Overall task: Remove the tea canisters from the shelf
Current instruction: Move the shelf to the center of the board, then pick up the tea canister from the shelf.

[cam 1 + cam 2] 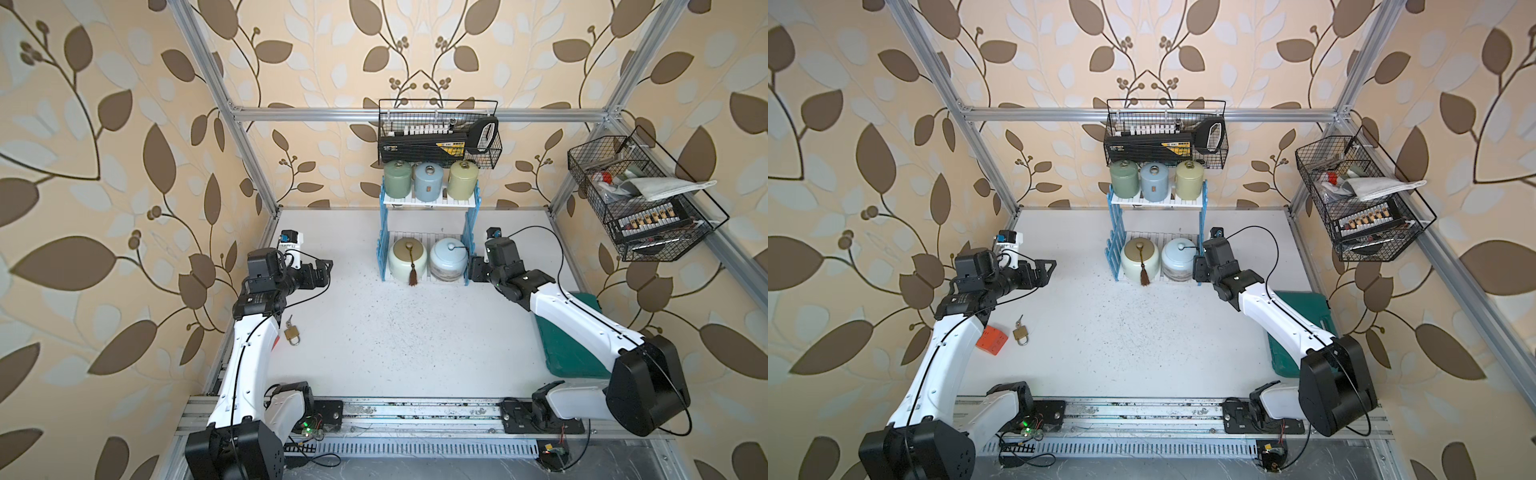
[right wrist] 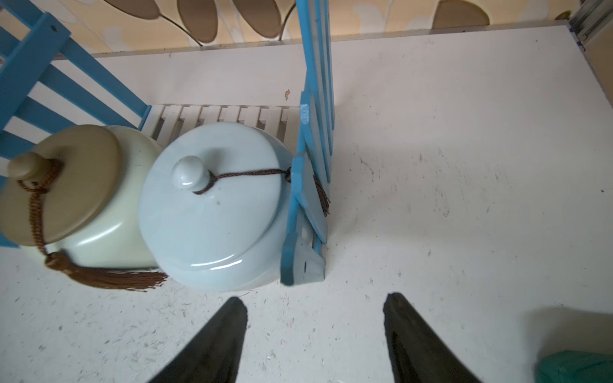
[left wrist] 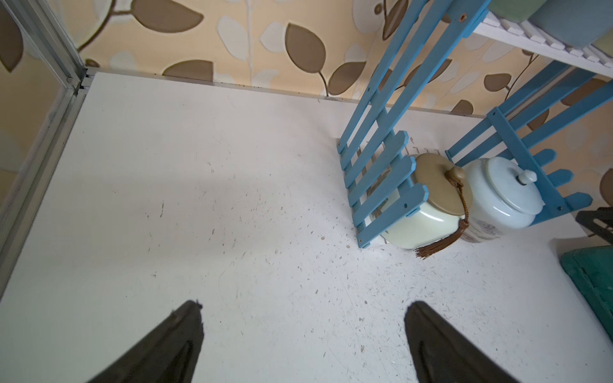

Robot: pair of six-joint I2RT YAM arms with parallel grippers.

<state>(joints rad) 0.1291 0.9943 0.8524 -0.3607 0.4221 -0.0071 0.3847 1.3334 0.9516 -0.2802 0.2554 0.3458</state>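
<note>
The shelf (image 1: 428, 202) stands at the back of the table. On its upper board stand three slim tea canisters: dark green (image 1: 397, 176), light blue (image 1: 430, 182) and yellow-green (image 1: 462, 179). The lower board holds a squat cream jar with a brown tassel (image 1: 408, 257) and a white-blue jar (image 2: 215, 212), whose cord passes through the blue side panel (image 2: 315, 99). My right gripper (image 2: 315, 301) is open and empty, just in front of that panel and beside the white-blue jar. My left gripper (image 3: 303, 306) hangs wide open over bare table, well left of the shelf.
A black wire basket (image 1: 440, 133) hangs right above the upper canisters, and another (image 1: 640, 199) hangs on the right wall. A brass padlock (image 1: 292, 334) and an orange block (image 1: 992, 340) lie by the left arm. A green case (image 1: 577, 345) lies under the right arm.
</note>
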